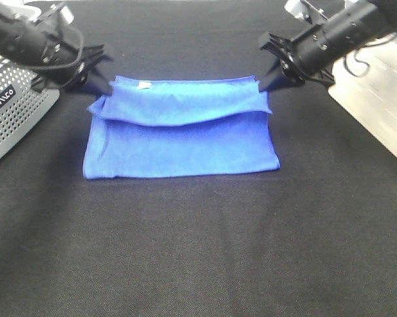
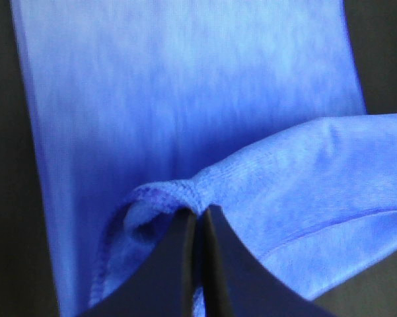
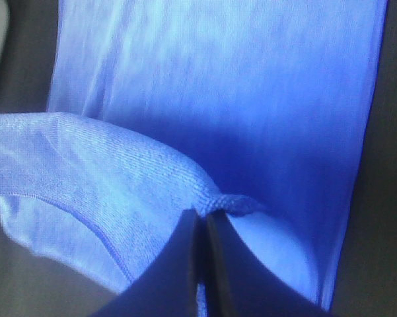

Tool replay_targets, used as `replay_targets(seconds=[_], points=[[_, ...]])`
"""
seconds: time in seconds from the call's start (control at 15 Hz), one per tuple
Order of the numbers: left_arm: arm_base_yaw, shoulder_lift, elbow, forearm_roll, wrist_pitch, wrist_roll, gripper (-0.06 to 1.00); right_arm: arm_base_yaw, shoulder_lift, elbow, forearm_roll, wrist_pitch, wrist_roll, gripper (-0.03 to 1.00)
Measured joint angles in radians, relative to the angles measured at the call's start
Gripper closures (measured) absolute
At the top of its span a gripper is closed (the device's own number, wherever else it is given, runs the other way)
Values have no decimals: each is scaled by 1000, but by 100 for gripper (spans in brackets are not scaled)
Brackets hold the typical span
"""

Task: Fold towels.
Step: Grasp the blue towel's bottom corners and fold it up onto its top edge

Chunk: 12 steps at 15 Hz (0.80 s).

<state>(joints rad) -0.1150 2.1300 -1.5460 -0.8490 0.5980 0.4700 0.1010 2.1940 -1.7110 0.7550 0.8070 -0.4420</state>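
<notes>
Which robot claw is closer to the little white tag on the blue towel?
Left. The left gripper pinches a far corner of the blue towel, close beside the white tag; the right gripper pinches the other far corner, at the opposite end.

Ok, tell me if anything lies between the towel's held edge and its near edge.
Nothing visible does. The left gripper and right gripper pinch the towel's far corners; its lower layer lies bare. The grey perforated box sits off left.
</notes>
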Motion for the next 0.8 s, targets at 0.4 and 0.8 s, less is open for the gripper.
replay_targets(seconds=[0.4, 0.8], points=[[0, 279, -392, 7, -110, 19, 93, 0, 311, -474, -126, -30, 38, 97], [-51, 461, -551, 5, -320, 124, 80, 0, 449, -579, -159, -189, 36, 91]])
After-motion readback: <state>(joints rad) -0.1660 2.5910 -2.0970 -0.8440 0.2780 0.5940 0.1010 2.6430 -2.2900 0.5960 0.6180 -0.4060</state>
